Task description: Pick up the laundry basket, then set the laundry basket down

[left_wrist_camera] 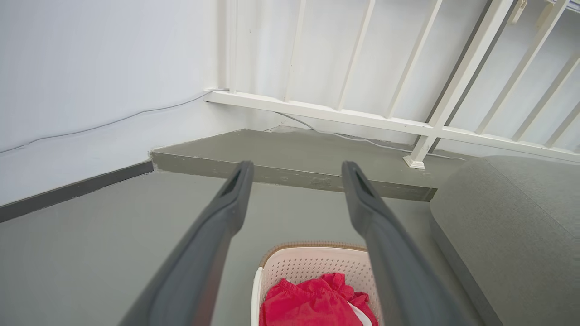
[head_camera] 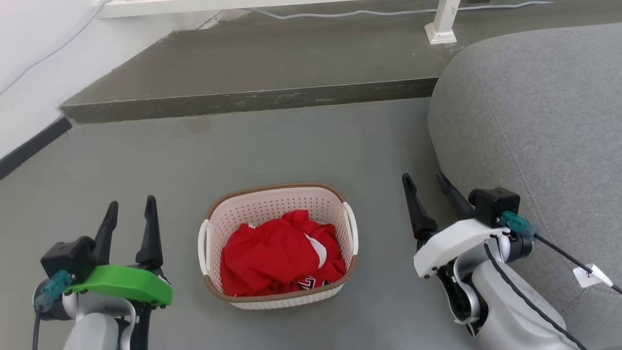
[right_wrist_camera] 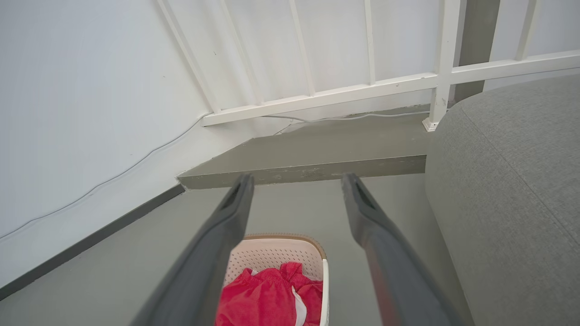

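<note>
The small rounded-rectangular cream-white perforated plastic laundry basket (head_camera: 272, 206) (left_wrist_camera: 312, 267) (right_wrist_camera: 276, 253), rimmed in brown woven-look trim, stands upright on the smooth grey floor (head_camera: 291, 146), mouth up; its long axis runs side to side across the robot, roughly parallel to the floor's far edge, where a raised grey-green concrete step (head_camera: 252, 99) begins; it sits well short of that edge. One white side handle (head_camera: 202, 245) faces the robot's left, the other (head_camera: 352, 226) its right. A crumpled red garment with a flash of white (head_camera: 277, 253) (left_wrist_camera: 312, 303) (right_wrist_camera: 263, 294) lies inside.

The left gripper (head_camera: 131, 201) (left_wrist_camera: 297, 167), under a bright green wrist cover (head_camera: 126, 287), hovers left of the basket and apart from it; its two long dark fingers point forward toward the step and are spread, with nothing between them. The right gripper (head_camera: 423, 176) (right_wrist_camera: 297, 177), under a white wrist cover (head_camera: 452, 243), hangs right of the basket, also clear of it; its fingers lean a little leftward, likewise parted and empty; the forearm angles in from the lower right, close beside a rounded grey upholstered sofa (head_camera: 534, 121) along the floor's right side.

A dark skirting strip (head_camera: 29, 146) marks the floor's left edge below a white wall (head_camera: 29, 58); a white metal railing (left_wrist_camera: 362, 120) stands on the step, a thin pale cable (head_camera: 364, 12) trailing past its post foot (head_camera: 441, 29).
</note>
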You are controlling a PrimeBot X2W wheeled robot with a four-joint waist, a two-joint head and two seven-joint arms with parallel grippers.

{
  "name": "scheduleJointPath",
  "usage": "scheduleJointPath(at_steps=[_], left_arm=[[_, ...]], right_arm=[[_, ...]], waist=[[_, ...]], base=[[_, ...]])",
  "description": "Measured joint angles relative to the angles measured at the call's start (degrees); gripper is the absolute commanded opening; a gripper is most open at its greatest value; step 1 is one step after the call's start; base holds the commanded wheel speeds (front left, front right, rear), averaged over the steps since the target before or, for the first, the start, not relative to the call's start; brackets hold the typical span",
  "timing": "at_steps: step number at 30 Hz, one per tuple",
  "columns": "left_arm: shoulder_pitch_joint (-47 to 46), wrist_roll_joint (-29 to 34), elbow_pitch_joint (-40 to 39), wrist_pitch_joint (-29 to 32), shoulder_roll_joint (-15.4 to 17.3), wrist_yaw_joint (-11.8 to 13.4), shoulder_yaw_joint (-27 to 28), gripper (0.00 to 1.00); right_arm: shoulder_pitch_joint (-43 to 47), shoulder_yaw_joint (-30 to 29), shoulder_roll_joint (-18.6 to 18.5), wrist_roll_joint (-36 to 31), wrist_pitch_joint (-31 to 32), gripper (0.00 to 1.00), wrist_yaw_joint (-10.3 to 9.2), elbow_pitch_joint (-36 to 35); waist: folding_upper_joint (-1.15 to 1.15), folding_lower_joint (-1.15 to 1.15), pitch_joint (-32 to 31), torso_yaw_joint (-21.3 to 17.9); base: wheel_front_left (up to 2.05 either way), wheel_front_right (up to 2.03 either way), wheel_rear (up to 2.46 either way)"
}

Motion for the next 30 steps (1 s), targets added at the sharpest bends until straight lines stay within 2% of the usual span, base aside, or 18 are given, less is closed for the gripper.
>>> scheduleJointPath(at_steps=[7, 30], left_arm=[[0.85, 0.04, -0.24, 0.00, -1.27, -0.77, 0.71, 1.00], [1.71, 1.41, -0.80, 0.00, -2.65, -2.24, 3.18, 1.00]], right_arm=[[0.77, -0.59, 0.29, -1.33, 0.00, 1.00, 0.03, -0.29], [1.98, -2.85, 1.24, -3.28, 0.00, 1.00, 0.85, -0.64]], waist=[[0.00, 0.00, 0.02, 0.03], [0.00, 0.00, 0.44, -0.18]], base=[[0.00, 0.00, 0.00], [0.00, 0.00, 0.00]])
